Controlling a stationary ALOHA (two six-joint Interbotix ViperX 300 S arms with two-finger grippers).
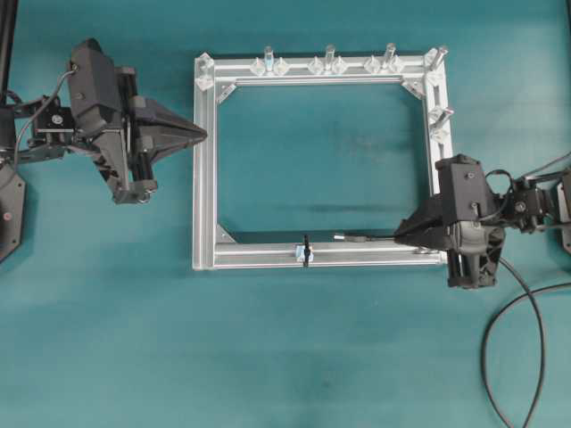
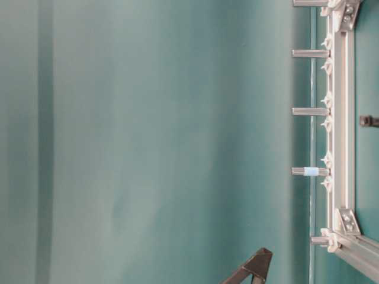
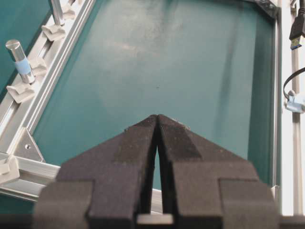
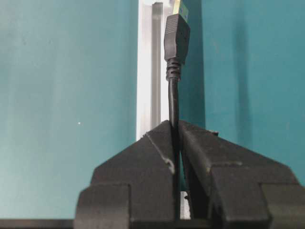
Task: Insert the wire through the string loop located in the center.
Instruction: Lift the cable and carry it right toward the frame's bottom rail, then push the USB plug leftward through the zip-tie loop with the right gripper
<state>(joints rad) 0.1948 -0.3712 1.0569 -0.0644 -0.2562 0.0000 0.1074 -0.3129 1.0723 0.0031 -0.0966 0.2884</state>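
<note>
The wire's black plug with a silver tip lies along the near bar of the silver frame, pointing left. My right gripper is shut on the wire just behind the plug; the right wrist view shows the thin cable pinched between the fingers and the plug ahead over the bar. The string loop wraps the near bar, a short way left of the plug tip. It also shows in the left wrist view, with the plug beyond it. My left gripper is shut and empty at the frame's left bar.
Several upright posts stand along the frame's far bar, one with blue tape. Two more posts stand at the right bar. A black cable curls on the table at the lower right. Teal table inside the frame.
</note>
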